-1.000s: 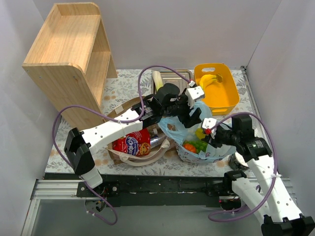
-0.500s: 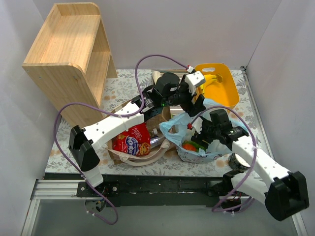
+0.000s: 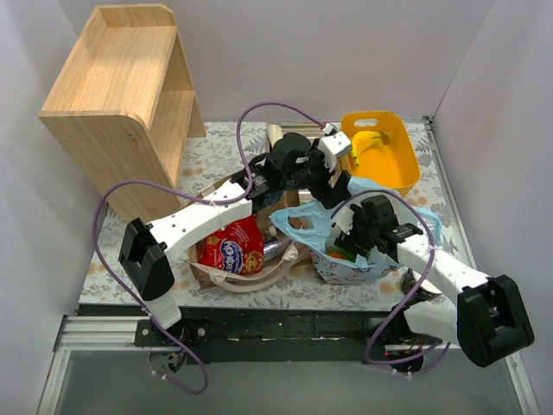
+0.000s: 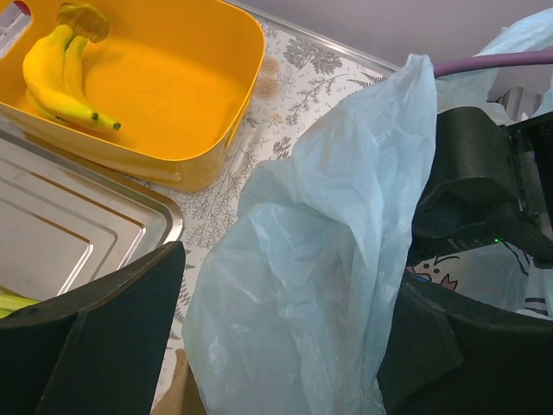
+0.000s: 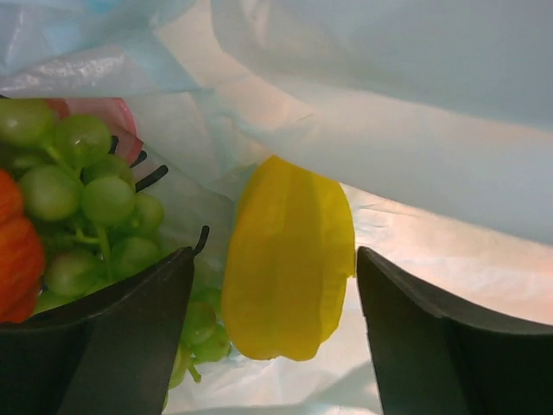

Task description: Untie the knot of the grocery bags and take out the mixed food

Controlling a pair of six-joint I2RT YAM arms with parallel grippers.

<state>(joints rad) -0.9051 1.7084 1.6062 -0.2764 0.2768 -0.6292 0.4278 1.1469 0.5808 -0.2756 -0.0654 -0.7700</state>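
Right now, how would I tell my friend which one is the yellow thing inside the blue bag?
Find the light-blue plastic bag at the near right, in front of the yellow tub. Inside its open mouth, beside a bunch of green grapes, lies what looks like a yellow pepper. It is the only big, smooth, plain yellow lump there; the grapes are small green balls.

A robot lab booth: plain white walls (image 3: 346, 52), mounting rail (image 3: 276, 330).

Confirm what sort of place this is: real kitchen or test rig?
Likely a lab test cell, not a kitchen: plain white walls box in a small floral-covered table, with a metal rail at its near edge.
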